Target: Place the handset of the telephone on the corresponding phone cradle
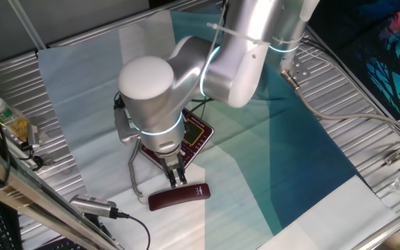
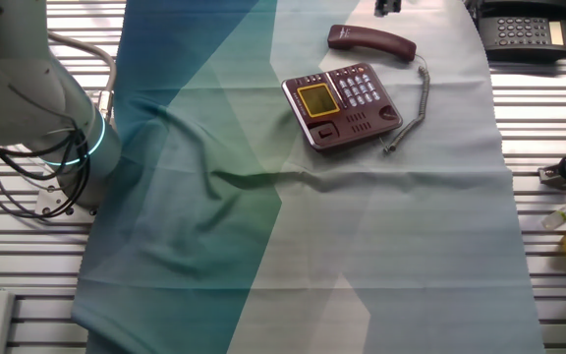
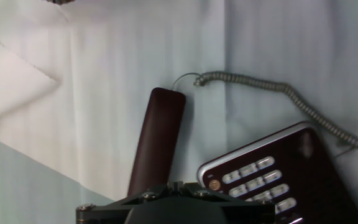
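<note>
- I see the gripper (image 1: 178, 178) above the handset (image 1: 179, 197); the jaws are closed.
- Risk: the coiled cord (image 2: 413, 110) could snag and drag the telephone (image 2: 342, 104).

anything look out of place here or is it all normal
The handset is off its base: it lies flat on the cloth beside the telephone, not in the phone cradle. Its grey coiled cord trails loose past the phone. The gripper is above the handset. Nothing looks spilled or broken.

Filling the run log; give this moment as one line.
handset: on cloth, off cradle | telephone: beside it, apart | gripper: above handset, jaws closed | cord: loose
</note>
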Robot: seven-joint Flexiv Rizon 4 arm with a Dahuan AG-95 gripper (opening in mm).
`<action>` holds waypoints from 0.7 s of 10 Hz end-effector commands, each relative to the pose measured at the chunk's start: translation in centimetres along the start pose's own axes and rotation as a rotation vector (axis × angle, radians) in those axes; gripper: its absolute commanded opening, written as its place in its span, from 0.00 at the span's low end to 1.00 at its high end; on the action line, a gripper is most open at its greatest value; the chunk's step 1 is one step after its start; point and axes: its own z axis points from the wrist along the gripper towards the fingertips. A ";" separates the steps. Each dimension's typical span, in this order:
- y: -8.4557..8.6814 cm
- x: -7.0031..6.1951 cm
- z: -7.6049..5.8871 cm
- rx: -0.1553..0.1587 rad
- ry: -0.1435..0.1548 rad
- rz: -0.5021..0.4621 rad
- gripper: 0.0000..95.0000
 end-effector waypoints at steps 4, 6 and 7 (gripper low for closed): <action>0.1 0.0 0.1 0.036 0.000 -0.037 0.20; 0.1 0.0 0.1 0.036 -0.002 -0.045 0.40; 0.0 0.0 0.2 0.038 -0.003 -0.049 0.40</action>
